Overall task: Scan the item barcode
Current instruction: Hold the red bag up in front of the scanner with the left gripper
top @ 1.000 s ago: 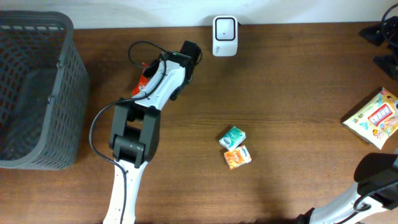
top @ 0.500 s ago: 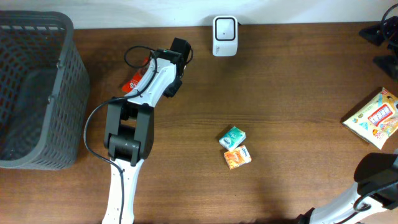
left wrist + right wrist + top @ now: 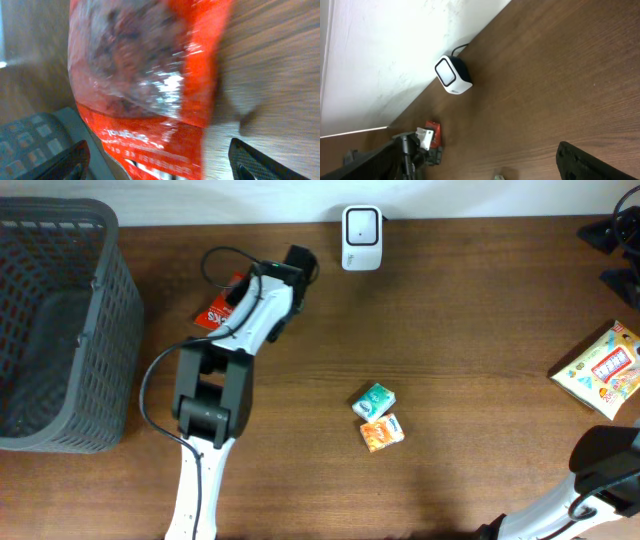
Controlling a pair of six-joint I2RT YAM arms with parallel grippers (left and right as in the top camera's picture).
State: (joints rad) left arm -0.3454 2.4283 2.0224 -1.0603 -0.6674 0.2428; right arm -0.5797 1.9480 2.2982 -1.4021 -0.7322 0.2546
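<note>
**Packet**: a red, glossy, crinkled film pouch with white print. It lies on the brown wood-grain table near the back edge, between the basket and the scanner, partly under the left arm.

**Left gripper**: its dark fingertips stand wide apart on either side of the packet and clamp nothing.

**Right gripper**: its jaws are also spread and hold nothing.

**Scanner**: a white, rounded block with a pale, dark-framed window and a rear cable.

**Basket**: grey plastic mesh at the left edge of the table.

**Other items**: two small packets, one green and one orange, touch at mid-table. A printed snack bag lies at the far right. Only the left gripper stands between the packet and the scanner.
</note>
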